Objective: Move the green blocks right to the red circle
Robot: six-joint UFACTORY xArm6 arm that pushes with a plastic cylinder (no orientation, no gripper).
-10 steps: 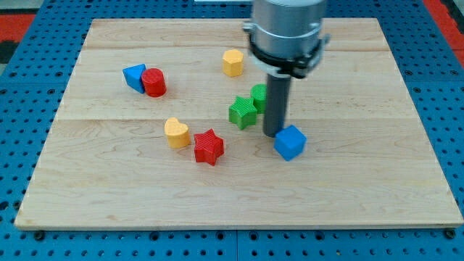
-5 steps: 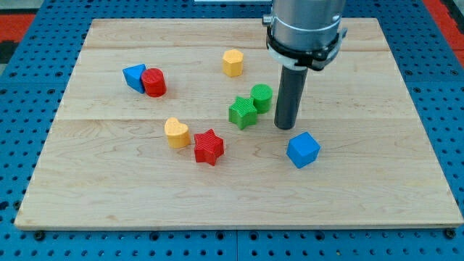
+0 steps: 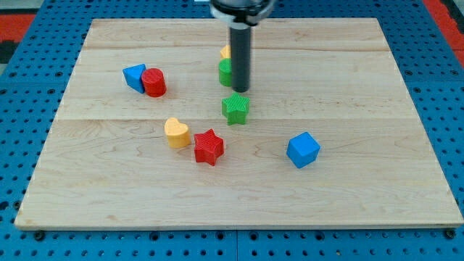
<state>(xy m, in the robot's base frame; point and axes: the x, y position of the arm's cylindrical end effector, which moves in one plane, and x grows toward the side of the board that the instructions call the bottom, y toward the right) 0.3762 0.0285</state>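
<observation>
The green cylinder (image 3: 225,72) stands near the view's top centre, partly hidden by my rod and touching its left side. The green star (image 3: 235,109) lies just below it. My tip (image 3: 240,90) rests on the board between the two, right of the cylinder's base and just above the star. The red cylinder (image 3: 154,82) stands at the view's left, touching a blue block (image 3: 133,75) on its left side.
A yellow hexagon block (image 3: 226,52) peeks out behind the rod, just above the green cylinder. A yellow heart (image 3: 176,133) and a red star (image 3: 209,146) lie below centre-left. A blue cube (image 3: 302,149) lies right of centre. The wooden board (image 3: 406,181) sits on a blue pegboard.
My tip has moved up and left. The green cylinder has slid up and left, next to the yellow hexagon. The green star has shifted slightly. The blue cube moved right earlier.
</observation>
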